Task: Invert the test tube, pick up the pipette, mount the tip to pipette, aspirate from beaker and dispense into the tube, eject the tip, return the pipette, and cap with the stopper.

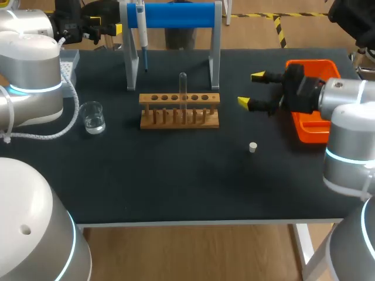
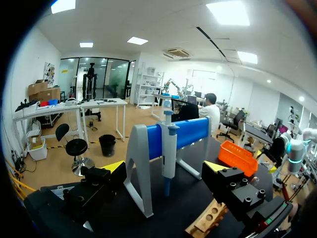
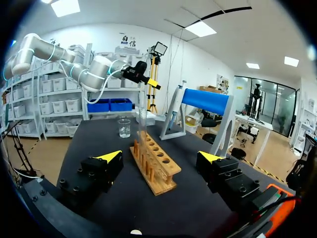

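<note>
We judge inversion pending: left gripper (image 2: 165, 167) and right gripper (image 1: 251, 89) gape empty; the right must grasp the test tube (image 1: 183, 88).

No text, number or label can be read on the table (image 1: 176, 187); the pipette (image 1: 141, 29), wooden rack (image 1: 179, 111), beaker (image 1: 93, 117) and orange tray (image 1: 310, 126) show no legible marks.

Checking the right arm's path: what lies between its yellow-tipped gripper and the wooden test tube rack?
Only bare black tabletop between the right gripper and the wooden test tube rack; the head view shows it.
</note>
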